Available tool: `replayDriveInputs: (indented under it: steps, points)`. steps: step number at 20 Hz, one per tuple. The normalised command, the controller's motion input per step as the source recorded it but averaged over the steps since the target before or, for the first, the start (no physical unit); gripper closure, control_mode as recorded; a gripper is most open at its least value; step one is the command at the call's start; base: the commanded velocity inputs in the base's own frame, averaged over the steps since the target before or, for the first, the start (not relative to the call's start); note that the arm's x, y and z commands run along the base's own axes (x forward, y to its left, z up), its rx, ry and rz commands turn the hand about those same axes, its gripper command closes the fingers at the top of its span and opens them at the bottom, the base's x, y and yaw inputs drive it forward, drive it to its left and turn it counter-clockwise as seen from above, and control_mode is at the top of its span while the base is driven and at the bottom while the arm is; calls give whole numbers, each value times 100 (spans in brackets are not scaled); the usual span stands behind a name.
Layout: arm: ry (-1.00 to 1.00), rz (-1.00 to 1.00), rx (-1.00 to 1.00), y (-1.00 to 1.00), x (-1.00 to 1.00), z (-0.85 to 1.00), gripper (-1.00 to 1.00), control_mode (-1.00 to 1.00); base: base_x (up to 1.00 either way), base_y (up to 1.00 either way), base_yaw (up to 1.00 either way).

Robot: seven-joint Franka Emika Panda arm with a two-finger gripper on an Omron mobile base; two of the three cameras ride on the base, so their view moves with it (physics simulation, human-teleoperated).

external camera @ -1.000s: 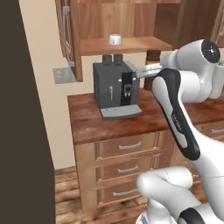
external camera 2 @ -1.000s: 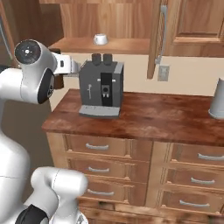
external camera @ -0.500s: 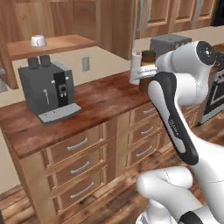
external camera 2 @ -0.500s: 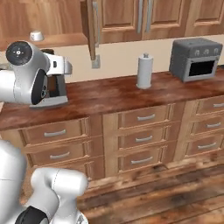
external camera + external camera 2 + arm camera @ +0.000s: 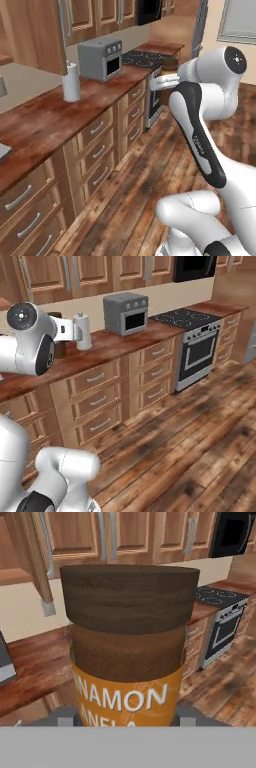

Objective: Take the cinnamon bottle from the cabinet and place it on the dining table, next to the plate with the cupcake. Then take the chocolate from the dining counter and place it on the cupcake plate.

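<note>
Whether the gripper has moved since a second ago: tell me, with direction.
Yes. With the driving base, the gripper swung rightward along the counter: from beside the coffee machine to level with the stove.

Only readable text is on the cinnamon bottle (image 5: 129, 652): its orange label says "NAMON" in white caps, first letters cut off by the curve. Below that there's a second line, looks like "ANEL" maybe, mostly hidden.

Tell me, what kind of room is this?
A kitchen, it looks like: a stove with an oven door, a grey toaster oven on the wooden counter, and wall cabinets above.
</note>
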Motion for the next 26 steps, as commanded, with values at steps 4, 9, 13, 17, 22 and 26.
replayDriveInputs:
  steps: [4, 9, 13, 17, 22, 26]
  points:
    - [0, 0, 0, 0, 0, 0, 100, 100, -19, -49, -67]
    - [0, 0, 0, 0, 0, 0, 100, 100, -20, -55, -62]
    - [0, 0, 0, 0, 0, 0, 100, 100, -15, -65, -58]
    - [0, 0, 0, 0, 0, 0, 100, 100, -7, -68, -56]
    - [0, 0, 0, 0, 0, 0, 100, 100, -1, -58, -51]
    - [0, 0, 0, 0, 0, 0, 100, 100, 0, -60, -42]
